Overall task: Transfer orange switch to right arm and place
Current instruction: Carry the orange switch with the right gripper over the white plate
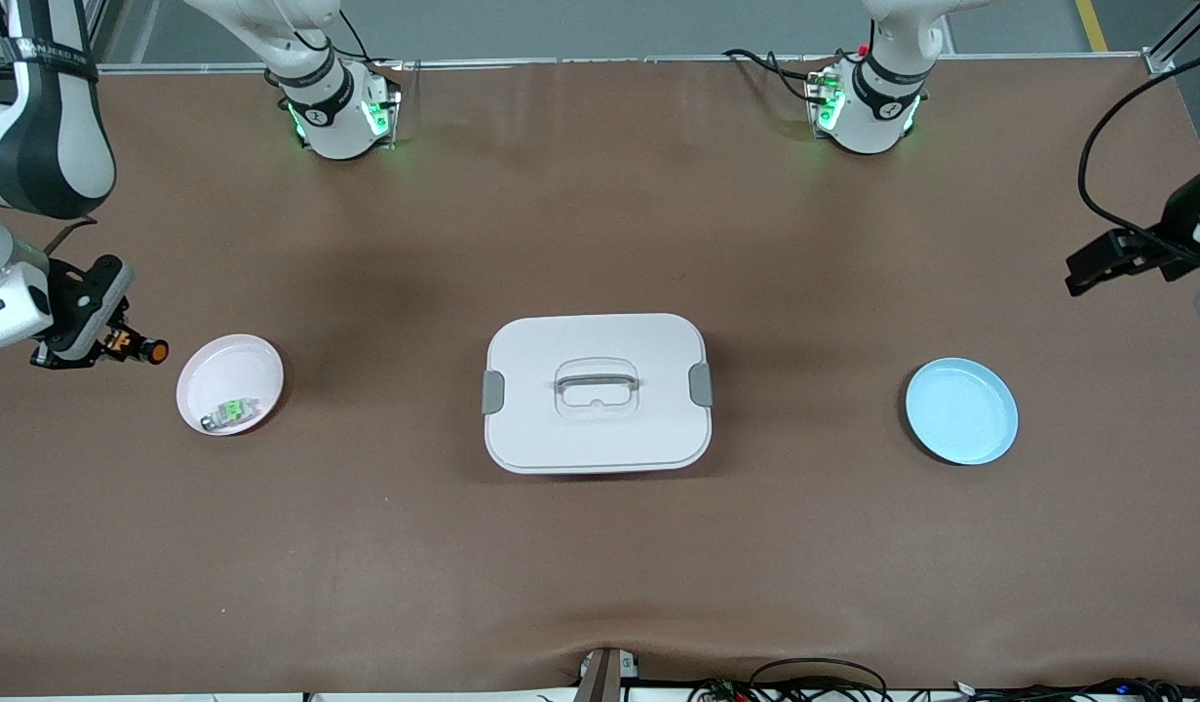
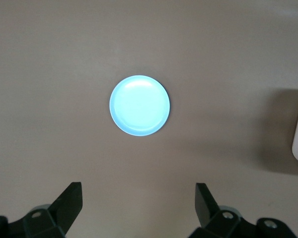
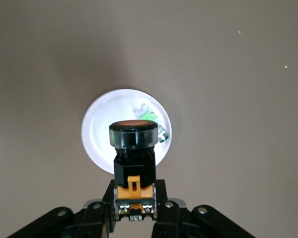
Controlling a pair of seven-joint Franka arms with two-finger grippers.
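my right gripper (image 3: 135,208) is clamped tight on the orange switch (image 3: 132,148), up in the air just off the pink plate's (image 1: 231,380) nine o'clock edge. my left gripper (image 2: 139,206) hangs with jaws spread wide and bare above the table's left-arm end. two plates: pink and blue (image 1: 961,410). one white lidded box (image 1: 597,393) sits between them. a small grey-green part (image 1: 231,413) lies in the pink plate, hard to make out.

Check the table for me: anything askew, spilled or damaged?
Nothing stands out. The right gripper holds the orange switch in shut jaws beside the pink plate, where the green-topped part lies. The lidded box sits square mid-table. The blue plate is bare, with the open left gripper above it.
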